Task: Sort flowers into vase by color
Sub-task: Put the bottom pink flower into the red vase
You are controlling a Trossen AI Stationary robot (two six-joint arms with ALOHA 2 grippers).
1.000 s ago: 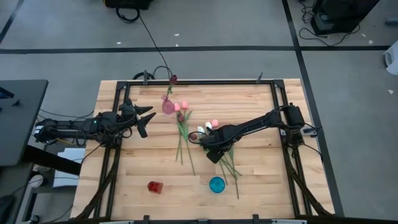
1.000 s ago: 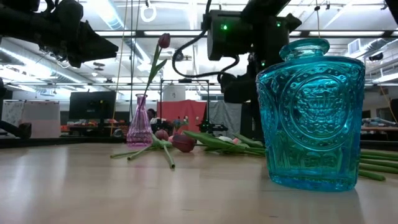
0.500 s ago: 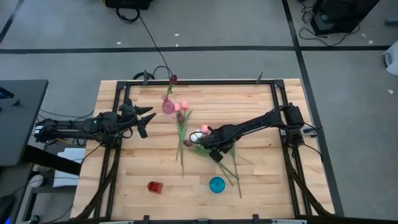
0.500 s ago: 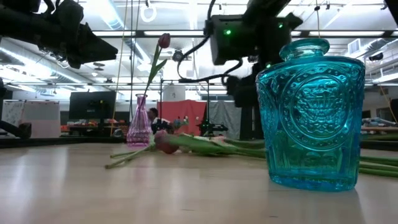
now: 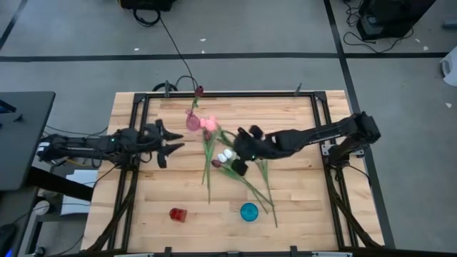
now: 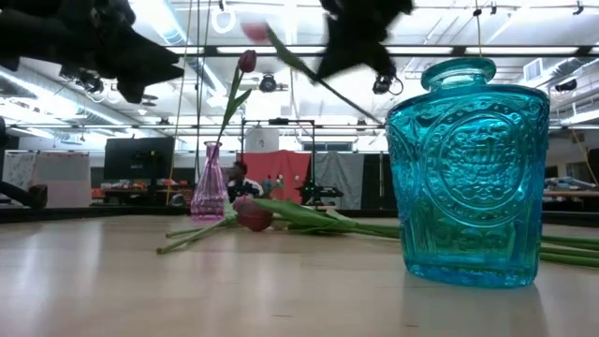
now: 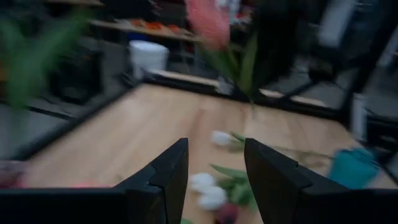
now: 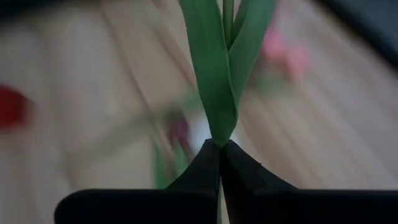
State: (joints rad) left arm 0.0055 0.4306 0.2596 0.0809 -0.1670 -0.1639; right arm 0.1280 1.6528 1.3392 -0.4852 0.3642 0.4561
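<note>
My right gripper (image 5: pixel 238 148) is raised over the table's middle, shut on a pink tulip (image 6: pixel 251 28) with a green stem and leaves; the left wrist view shows its bud (image 7: pixel 208 22) too. My left gripper (image 5: pixel 170 140) hovers open at the table's left, holding nothing. White tulips (image 5: pixel 225 155), a maroon bud (image 5: pixel 216 163) and other pink buds (image 5: pixel 207 123) lie flat on the wood. A pink vase (image 5: pixel 193 121) at the far middle holds a maroon tulip (image 5: pixel 198 91). A blue vase (image 5: pixel 249 211) and a red vase (image 5: pixel 178 214) stand near the front edge. My right gripper pinches the pink tulip's stem where its leaves wrap it (image 8: pixel 221 134), between the two fingertips (image 8: pixel 208 158). The fingers slant downward toward the table's left, and the stem runs on ahead of them. The tulip is lifted clear of the table, bud uppermost, with its lower stem (image 6: pixel 360 98) trailing below.
Long green stems (image 5: pixel 253 189) lie slanted from the table's middle toward the blue vase. A black frame (image 5: pixel 318 114) borders the wooden top. Bare wood (image 5: pixel 157 185) lies at the near left, around the red vase.
My right gripper has shut on the pink tulip's stem, dragging the flower pile a little toward the left. It then rose sharply and tipped toward level, lifting that tulip clear. My left gripper has swung slightly toward the table's middle.
</note>
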